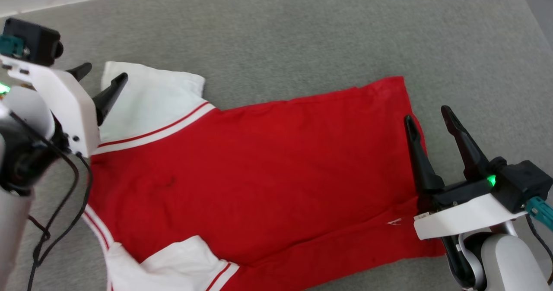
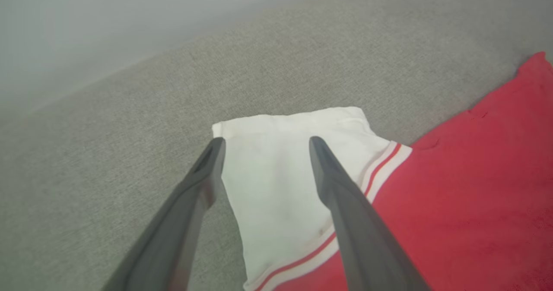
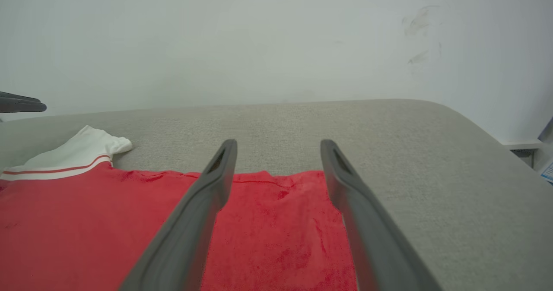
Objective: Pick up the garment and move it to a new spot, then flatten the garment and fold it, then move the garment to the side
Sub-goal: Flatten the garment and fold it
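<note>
Left gripper (image 1: 103,75): two dark fingers spread apart, holding nothing, over one white sleeve.
Right gripper (image 1: 427,116): two dark fingers spread apart, holding nothing, at the hem edge.
Garment: one red jersey T-shirt (image 1: 259,161), two white stripe-trimmed sleeves, spread flat on the grey woven fabric surface (image 1: 302,32).

one garment (image 1: 259,161), two pincers: left pincer (image 1: 103,77), right pincer (image 1: 428,116).

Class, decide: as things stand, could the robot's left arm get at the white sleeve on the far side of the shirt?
Probably yes: the left tool is open and points straight at that sleeve, with nothing lying between them.
</note>
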Available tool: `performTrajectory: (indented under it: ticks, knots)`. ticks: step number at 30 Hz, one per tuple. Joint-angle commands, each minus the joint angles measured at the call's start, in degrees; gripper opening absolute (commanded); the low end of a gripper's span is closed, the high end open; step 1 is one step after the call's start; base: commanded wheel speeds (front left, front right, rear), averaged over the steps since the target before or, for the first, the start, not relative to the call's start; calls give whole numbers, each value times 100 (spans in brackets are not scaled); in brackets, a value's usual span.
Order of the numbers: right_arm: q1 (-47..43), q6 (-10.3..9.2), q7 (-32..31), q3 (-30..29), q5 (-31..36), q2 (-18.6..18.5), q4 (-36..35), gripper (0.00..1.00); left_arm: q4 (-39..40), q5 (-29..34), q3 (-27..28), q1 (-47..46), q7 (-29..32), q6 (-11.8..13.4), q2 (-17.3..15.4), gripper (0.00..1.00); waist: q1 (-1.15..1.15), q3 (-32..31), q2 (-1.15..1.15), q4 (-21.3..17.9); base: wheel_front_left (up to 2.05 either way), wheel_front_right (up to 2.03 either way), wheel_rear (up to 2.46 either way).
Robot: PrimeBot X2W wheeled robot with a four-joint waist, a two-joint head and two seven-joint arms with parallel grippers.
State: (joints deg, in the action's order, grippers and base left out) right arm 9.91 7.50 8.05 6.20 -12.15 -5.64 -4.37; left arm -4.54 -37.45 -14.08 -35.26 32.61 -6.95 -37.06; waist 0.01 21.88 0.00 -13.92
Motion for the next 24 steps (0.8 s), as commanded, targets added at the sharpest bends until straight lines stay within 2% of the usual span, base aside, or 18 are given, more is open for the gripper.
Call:
performTrajectory:
  ticks: [1, 3, 4, 5, 6, 12, 15, 20, 21, 22, 24]
  knots:
    - [130, -2, 44, 22, -48, 30, 24, 100, -81, -169, 16, -169, 272, -10, -35, 100, -1, 261, 0, -282, 0, 0, 0]
    - [156, -2, 92, 55, -70, 57, 78, 100, -273, -344, 13, -484, 897, 5, -234, 100, -1, 367, 0, -393, 0, 0, 0]
    - [189, -2, 148, 59, -103, 88, 126, 100, -459, -483, -20, -747, 1419, 72, -295, 100, -1, 471, 0, -475, 0, 0, 0]
    - [189, -2, 148, 59, -103, 88, 126, 100, -459, -483, -20, -747, 1419, 72, -295, 100, -1, 471, 0, -475, 0, 0, 0]
    - [205, -2, 186, 90, -137, 118, 172, 100, -621, -490, -6, -1025, 1764, 194, -392, 100, -1, 590, 0, -551, 0, 0, 0]
    - [271, -2, 255, 246, -245, 173, 252, 100, -953, -448, -91, -1424, 2348, 299, -619, 100, -1, 847, 0, -717, 0, 0, 0]
    - [331, -2, 287, 262, -339, 206, 295, 100, -1069, -334, -148, -1549, 2475, 253, -768, 100, -1, 966, 0, -765, 0, 0, 0]
    - [373, -2, 311, 276, -494, 239, 285, 100, -1365, -440, -341, -1428, 2741, 196, -711, 100, -1, 1046, 0, -775, 0, 0, 0]
    - [381, -2, 308, 274, -491, 242, 277, 100, -1402, -488, -381, -1379, 2818, 184, -673, 47, -1, 1050, 0, -765, 0, 0, 0]
    - [387, -2, 298, 270, -476, 247, 275, 100, -1424, -542, -410, -1343, 2871, 167, -639, 0, -1, 1051, 0, -749, 0, 0, 0]
    - [397, -2, 274, 253, -427, 248, 293, 100, -1434, -595, -438, -1283, 2866, 146, -568, 0, -1, 1033, 0, -704, 0, 0, 0]
